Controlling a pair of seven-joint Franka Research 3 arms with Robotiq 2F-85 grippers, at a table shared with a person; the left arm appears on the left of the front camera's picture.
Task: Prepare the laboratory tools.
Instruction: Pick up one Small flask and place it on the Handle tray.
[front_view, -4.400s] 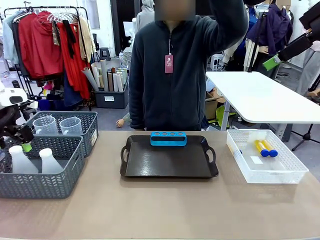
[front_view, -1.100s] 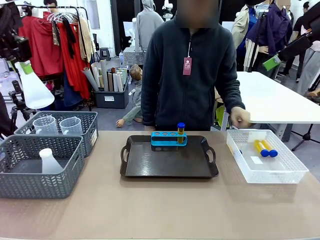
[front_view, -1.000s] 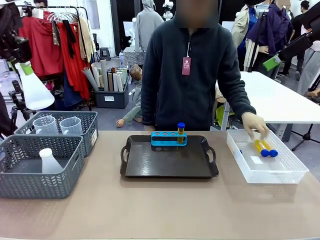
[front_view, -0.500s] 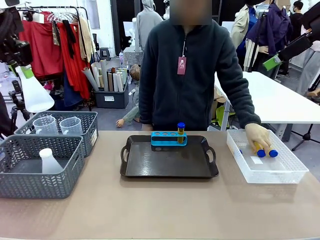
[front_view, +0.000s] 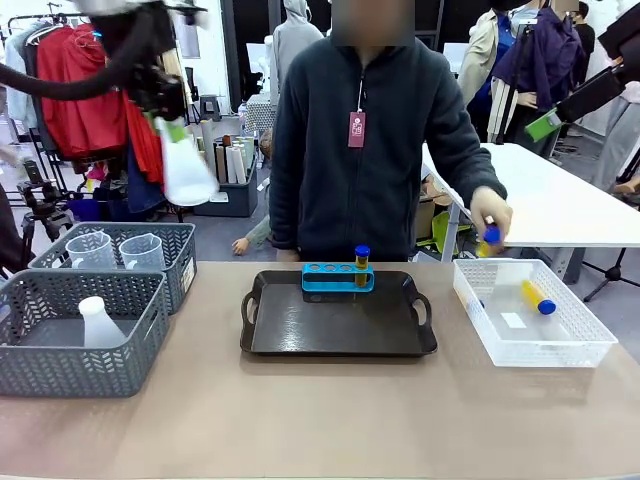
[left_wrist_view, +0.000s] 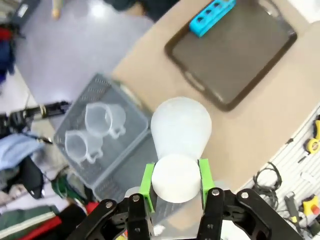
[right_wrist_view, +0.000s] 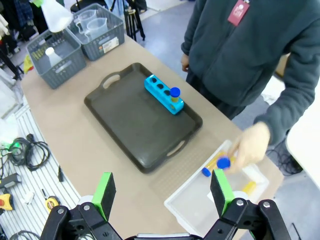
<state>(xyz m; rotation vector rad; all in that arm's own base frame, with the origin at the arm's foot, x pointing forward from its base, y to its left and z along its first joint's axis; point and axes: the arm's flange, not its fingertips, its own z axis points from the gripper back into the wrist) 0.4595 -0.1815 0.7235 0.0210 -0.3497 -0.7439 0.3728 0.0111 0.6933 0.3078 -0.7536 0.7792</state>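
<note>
One conical flask (left_wrist_view: 181, 127), held aloft.
Left end effector (left_wrist_view: 175, 175) clamped on its neck, body projecting straight ahead; right end effector (right_wrist_view: 162, 192) jaws apart, empty, tray (right_wrist_view: 130, 125) well below it.

Translucent flask (front_view: 187, 172) aloft, tilted, blue-capped tube (front_view: 362, 264) upright in rack (front_view: 325, 279)

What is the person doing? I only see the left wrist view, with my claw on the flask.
Observer: Their hand holds a blue-capped tube above the bin.
Operator: Is any tube in the rack?
Observer: Yes, one tube stands in its right end hole.
Operator: My left claw has the flask. Is the right claw holding something?
Observer: No, it is open, high above the table.
</note>
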